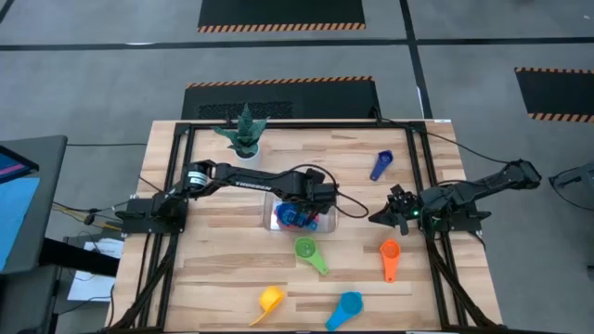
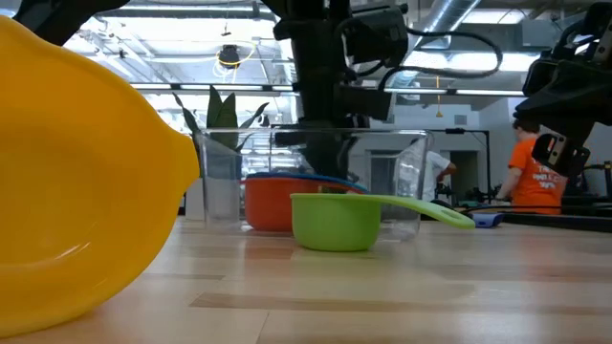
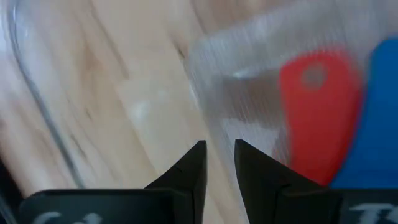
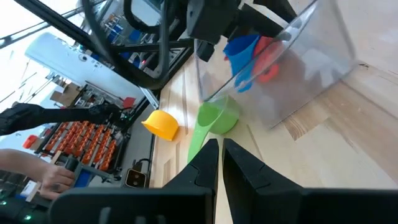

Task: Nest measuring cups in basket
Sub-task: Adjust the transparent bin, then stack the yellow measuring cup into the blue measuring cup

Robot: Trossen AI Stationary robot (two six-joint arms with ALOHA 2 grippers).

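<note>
Worktop (image 1: 223,278) of pale wood fills the high view, and I see the left arm reaching across it so that the left pincer (image 1: 311,199) hangs over the basket (image 1: 278,215) in the middle. Inside the basket lie a red cup (image 1: 309,222) and a light blue cup (image 1: 293,217). The green cup (image 1: 307,250) sits just near of the basket. The orange cup (image 1: 389,250) is to its right, the yellow cup (image 1: 269,300) and a second light blue cup (image 1: 347,305) lie at the near edge, and the dark blue cup (image 1: 380,164) is far right. A plant pot (image 1: 245,141) stands at the far left. The right pincer (image 1: 394,211) waits right of the basket.

In the low view the yellow cup (image 2: 86,182) is very close at the left. The green cup (image 2: 335,222) stands in front of the clear basket (image 2: 406,182), with the red cup (image 2: 268,203) behind its wall. A person in an orange shirt (image 2: 533,177) stands in the room behind.

In the left wrist view the left pincer (image 3: 219,163) has its fingers nearly together with only a thin gap, gripping nothing, beside the red cup's handle (image 3: 317,112) on the basket floor.

In the right wrist view the right pincer (image 4: 221,157) is closed and empty, pointing toward the green cup (image 4: 214,121) and the basket (image 4: 311,68).
</note>
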